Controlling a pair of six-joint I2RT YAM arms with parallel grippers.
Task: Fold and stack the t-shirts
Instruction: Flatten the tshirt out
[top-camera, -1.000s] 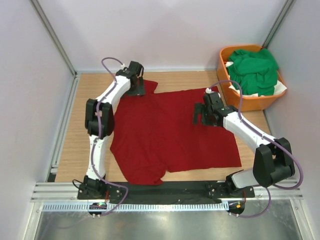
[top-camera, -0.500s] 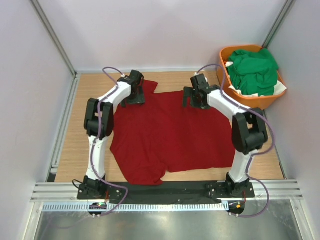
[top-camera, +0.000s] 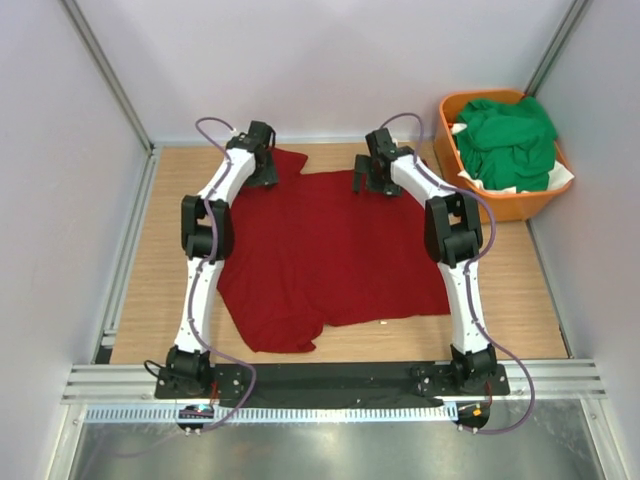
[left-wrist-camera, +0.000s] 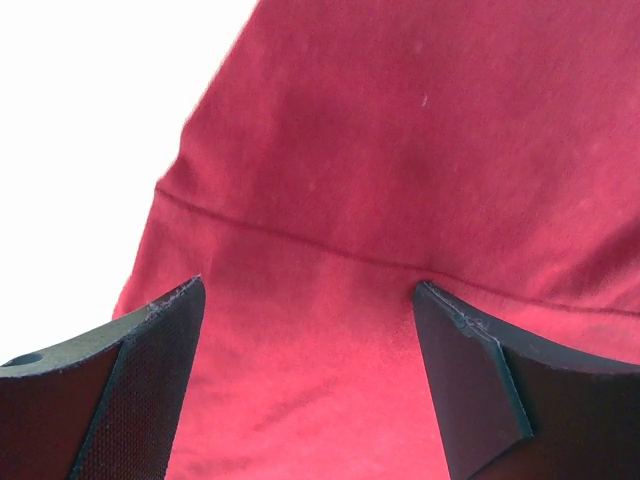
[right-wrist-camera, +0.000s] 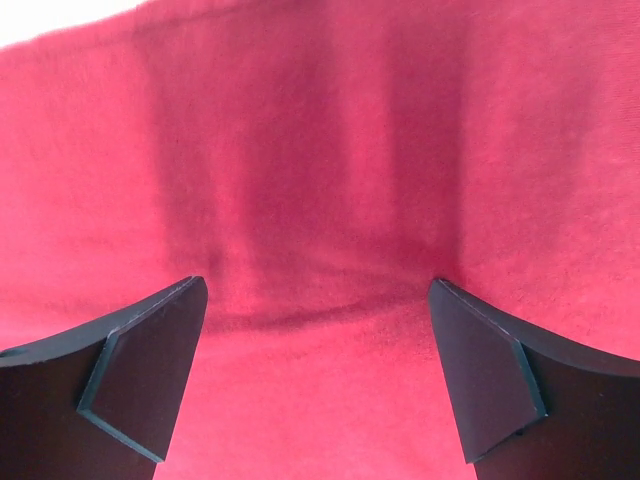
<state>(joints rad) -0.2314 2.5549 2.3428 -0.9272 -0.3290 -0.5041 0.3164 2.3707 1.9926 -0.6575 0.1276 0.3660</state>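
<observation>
The right gripper (top-camera: 370, 182) is joining the left gripper (top-camera: 263, 172) over the dark red t-shirt (top-camera: 330, 250) at the tabletop's (top-camera: 150, 250) far edge. Both are gaping wide and holding nothing, likely readying a fold.

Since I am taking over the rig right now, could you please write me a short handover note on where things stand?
Left gripper: open, fingers spread over the far left part of the dark red t-shirt, by a seam; nothing held.
Right gripper: open, over the same shirt's far edge; nothing held.
Red shirt: spread out on the table, unfolded.
Green t-shirts: heaped in the orange basket, far right.
Done: one shirt laid out.
Left: every fold, the green shirts, the stack.
</observation>
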